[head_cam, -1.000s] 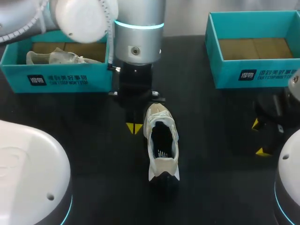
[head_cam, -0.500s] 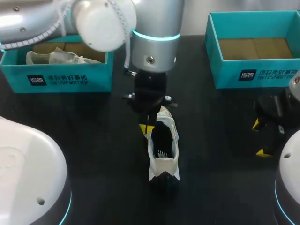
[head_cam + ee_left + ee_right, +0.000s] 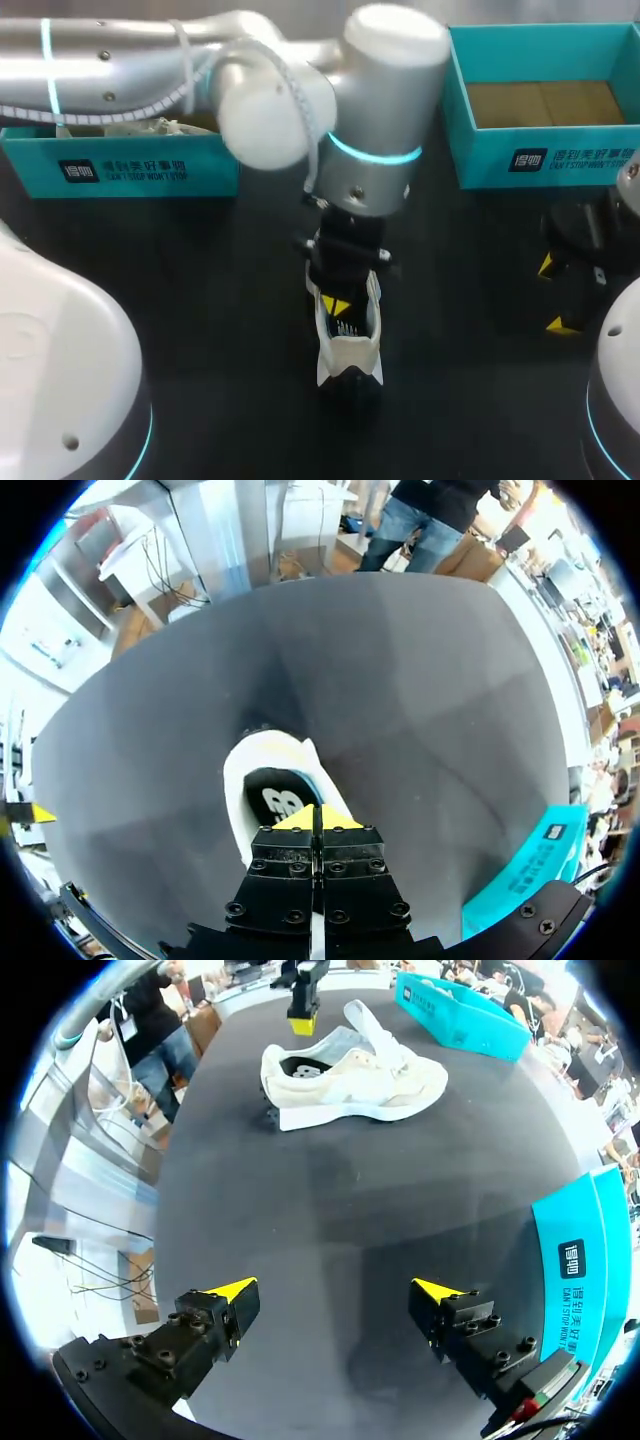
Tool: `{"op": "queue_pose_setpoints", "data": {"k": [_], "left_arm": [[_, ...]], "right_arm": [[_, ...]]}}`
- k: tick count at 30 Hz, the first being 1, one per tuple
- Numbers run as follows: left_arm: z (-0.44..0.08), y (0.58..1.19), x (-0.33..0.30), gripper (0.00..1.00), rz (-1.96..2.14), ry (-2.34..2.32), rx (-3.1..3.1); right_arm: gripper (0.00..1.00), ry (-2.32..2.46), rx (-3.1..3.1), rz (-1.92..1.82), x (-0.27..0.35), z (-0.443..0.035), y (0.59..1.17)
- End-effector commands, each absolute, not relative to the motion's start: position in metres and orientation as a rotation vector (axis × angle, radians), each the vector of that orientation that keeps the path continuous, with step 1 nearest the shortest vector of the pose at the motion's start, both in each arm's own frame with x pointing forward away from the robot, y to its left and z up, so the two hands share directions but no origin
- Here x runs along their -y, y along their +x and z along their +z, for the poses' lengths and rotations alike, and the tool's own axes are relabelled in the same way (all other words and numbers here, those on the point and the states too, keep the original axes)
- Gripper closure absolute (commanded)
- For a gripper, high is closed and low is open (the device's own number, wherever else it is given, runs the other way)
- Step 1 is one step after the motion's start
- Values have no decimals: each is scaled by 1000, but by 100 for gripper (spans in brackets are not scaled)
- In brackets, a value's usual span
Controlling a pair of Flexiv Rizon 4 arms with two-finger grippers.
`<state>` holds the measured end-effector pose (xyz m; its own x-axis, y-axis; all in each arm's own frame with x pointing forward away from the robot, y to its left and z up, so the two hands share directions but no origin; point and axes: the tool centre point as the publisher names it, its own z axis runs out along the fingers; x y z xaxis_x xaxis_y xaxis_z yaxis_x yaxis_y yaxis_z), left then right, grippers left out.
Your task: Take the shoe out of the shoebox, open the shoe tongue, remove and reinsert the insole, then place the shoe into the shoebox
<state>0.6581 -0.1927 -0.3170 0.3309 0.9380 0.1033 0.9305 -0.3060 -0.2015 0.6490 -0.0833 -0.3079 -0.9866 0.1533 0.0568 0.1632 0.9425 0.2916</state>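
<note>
- Matte black table (image 3: 200, 300), plain dark top, w/ two teal boxes at the back corners.
- Cream shoe (image 3: 350, 350) sits upright mid-table, out of both boxes, heel toward the robot's side.
- Left gripper (image 3: 335, 305) is right at the shoe's opening, yellow tips pinched together, nothing visible between them. The dark insole (image 3: 272, 802) shows just under them in its wrist cam.
- Right gripper (image 3: 335, 1290) has its fingers spread wide, holding nothing, well off to the shoe's right, near the right shoebox (image 3: 480, 150).
- Right shoebox shows only a bare brown cardboard floor.
- Left shoebox (image 3: 150, 170) has a second pale shoe (image 3: 150, 127) in it, partly hidden by the left arm.
</note>
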Motion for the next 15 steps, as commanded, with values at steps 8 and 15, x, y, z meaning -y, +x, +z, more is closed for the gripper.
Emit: {"op": "queue_pose_setpoints", "data": {"k": [8,15], "left_arm": [[-354,678,204,100,-9,-2306,1692],[-372,678,198,100,-57,-2295,1670]], "right_arm": [[0,-250,3065,-463,83,-308,648],[0,-250,3065,-463,83,-308,648]]}}
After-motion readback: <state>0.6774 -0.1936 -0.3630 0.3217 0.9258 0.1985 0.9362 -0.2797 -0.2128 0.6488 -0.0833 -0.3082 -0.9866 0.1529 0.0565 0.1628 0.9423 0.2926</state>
